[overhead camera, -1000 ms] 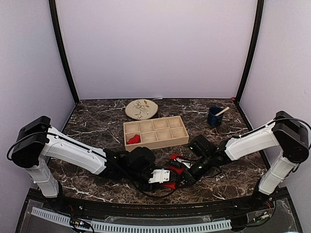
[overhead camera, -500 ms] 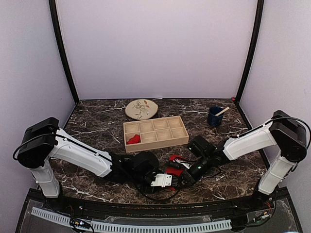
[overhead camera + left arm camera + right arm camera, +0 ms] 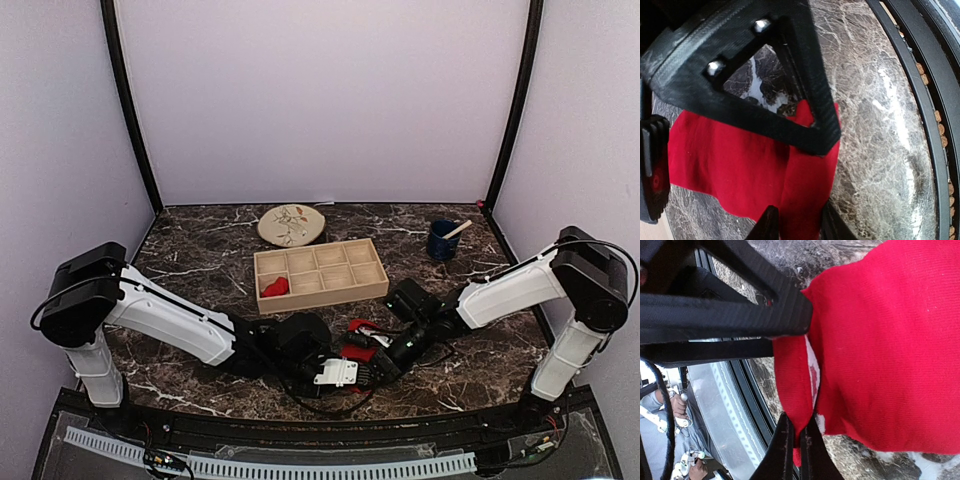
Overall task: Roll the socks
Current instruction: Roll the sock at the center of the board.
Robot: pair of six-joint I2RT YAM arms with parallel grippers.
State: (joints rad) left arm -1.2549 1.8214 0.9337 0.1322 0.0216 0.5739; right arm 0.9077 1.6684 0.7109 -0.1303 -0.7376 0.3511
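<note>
Where the two arms meet: the near middle of the bench [image 3: 190, 265], just near of the wooden tray [image 3: 325, 296].
Flat sock [image 3: 357, 345]: bright red, spread on the bench between the two wrists and apart from the tray. From above the arms hide most of it.
Rolled sock [image 3: 275, 287]: a small red lump in the tray's near-left compartment.
Left pincer [image 3: 799, 227]: reaches in from the left. Its jaws stand partly apart around a fold at the flat sock's edge, and red cloth fills the gap. I cannot tell whether they press on it.
Right pincer [image 3: 796, 447]: reaches in from the right. Its jaws are closed to a sliver and nip a thin edge of the same sock.
Sock from the pincers: in both wrist views the wide red body spreads away from the tips, so each pincer sits at the sock's border and not over its middle.
Long axis: appears to run roughly near to far, though too little shows from above to be sure.
Nearer arm: neither, since both are already at the sock, almost tip to tip.
Next move, as a guess: the roll likely turns from this shared edge toward the free body of the cloth.
Far side: a patterned plate [image 3: 291, 224] and a blue cup [image 3: 441, 241], well apart from the arms.
</note>
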